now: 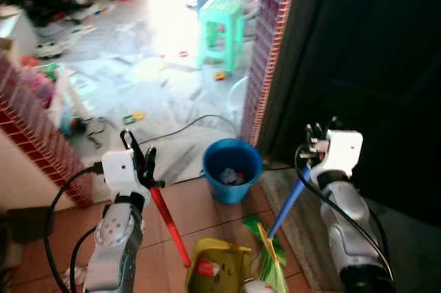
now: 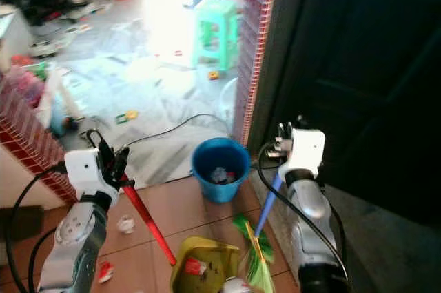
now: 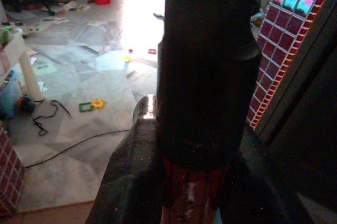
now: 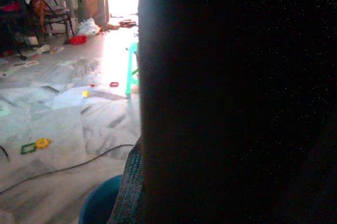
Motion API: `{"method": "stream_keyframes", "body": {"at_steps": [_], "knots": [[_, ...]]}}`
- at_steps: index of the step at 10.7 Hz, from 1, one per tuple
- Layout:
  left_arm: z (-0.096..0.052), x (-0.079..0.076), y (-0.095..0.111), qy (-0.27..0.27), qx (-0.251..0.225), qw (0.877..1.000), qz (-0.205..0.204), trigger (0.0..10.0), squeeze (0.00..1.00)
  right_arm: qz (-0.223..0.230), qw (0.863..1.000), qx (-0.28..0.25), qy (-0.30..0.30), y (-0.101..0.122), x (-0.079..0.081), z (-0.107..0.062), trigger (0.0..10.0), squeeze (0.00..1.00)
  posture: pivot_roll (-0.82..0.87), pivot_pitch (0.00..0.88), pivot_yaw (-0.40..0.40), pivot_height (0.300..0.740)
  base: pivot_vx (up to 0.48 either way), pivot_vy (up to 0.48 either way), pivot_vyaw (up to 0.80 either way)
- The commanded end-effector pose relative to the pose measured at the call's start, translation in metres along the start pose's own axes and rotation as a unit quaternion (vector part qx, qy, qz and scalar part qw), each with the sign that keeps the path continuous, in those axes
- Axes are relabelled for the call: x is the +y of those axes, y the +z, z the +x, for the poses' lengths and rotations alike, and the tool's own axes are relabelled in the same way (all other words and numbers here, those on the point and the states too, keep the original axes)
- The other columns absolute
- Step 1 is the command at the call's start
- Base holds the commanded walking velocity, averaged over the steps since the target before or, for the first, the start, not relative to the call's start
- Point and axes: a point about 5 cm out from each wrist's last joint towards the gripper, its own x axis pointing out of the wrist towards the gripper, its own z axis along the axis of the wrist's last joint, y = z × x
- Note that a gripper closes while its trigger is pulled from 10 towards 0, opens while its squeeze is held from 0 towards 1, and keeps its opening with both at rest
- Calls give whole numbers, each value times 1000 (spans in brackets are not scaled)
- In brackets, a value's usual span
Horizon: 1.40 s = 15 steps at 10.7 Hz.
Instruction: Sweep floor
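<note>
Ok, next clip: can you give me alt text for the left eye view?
The left gripper holds a red handle running down to a yellow dustpan, while the right gripper holds a blue-handled broom beside it. A blue bucket with scraps inside stands ahead on the terracotta tiles, before a toy-littered marble floor.

Blue bucket is sitting on the floor between the two arms, blocking the middle lane fwd. Red handle is slanting down from left gripper to yellow dustpan; blue handle is running from right gripper to green broom, so space btwn arms low down is crowded. Brick pillar and dark door are closing off the right side. Low brick wall is hemming in the left. Beyond bucket, a cable, green stool and scattered bits are lying on the grey floor.
</note>
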Motion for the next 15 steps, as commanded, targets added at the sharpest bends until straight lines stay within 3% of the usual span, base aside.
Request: {"method": "stream_keyframes", "body": {"at_steps": [1,3,6,9,12,15], "knots": [[-1,-3,5,-3,-11,1000,-1,10000,0,-5,1000,11,4,-2,3,-1,10000,0,-86,0,30,740,0,0,0],[4,-4,18,4,-35,999,-3,10000,0,-10,1000,19,1,-4,1,-1,10000,0,-90,0,29,740,0,0,0],[10,2,33,18,-63,998,4,10000,0,-55,997,24,-48,-4,-19,1,10000,0,-92,0,29,740,0,0,-800],[12,0,48,21,-91,996,-5,10000,0,-51,998,15,-40,-1,-15,7,10000,0,-85,0,26,740,0,0,-267],[14,-5,93,35,-161,986,-33,10000,0,-60,997,17,-36,-3,-13,10,10000,0,-79,0,20,740,0,0,0],[18,-16,120,13,-186,980,-64,10000,0,-63,997,21,-33,-5,-12,13,10000,0,-77,0,20,740,0,0,0]]}}
